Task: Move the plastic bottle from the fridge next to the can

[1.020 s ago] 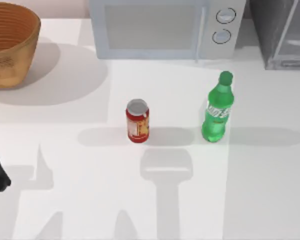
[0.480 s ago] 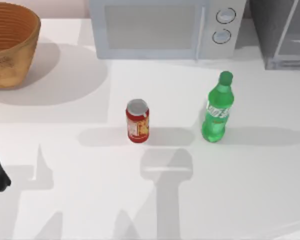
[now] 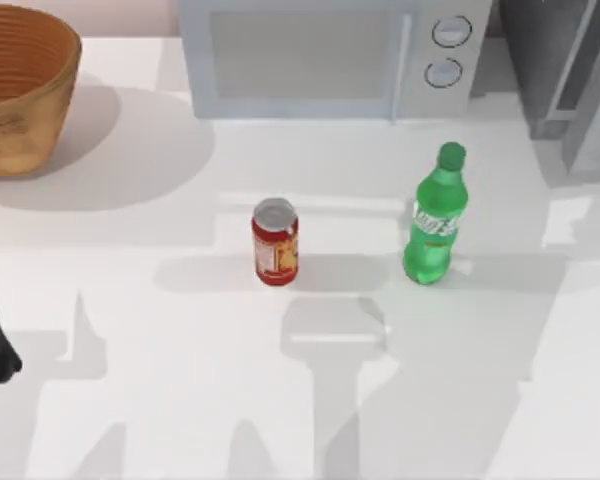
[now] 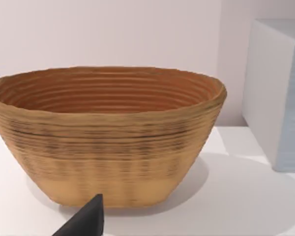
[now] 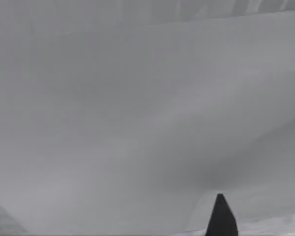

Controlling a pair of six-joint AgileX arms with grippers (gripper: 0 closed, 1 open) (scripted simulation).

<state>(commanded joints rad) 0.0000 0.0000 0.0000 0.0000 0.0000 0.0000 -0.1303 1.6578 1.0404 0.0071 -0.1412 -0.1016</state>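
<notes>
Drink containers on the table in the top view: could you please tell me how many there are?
2. The can stands upright near the table's middle; the plastic bottle stands upright to its right, apart from it, in front of the microwave. Others could sit hidden inside the basket.

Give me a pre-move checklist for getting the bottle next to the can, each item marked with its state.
1. Bottle upright on the table: ok.
2. Bottle out of the fridge: ok.
3. Can upright: ok.
4. Bottle right beside the can: not ok, a wide gap separates them.
5. Table between them free of objects: ok.
6. Left claw open, facing the basket: cannot tell.
</notes>
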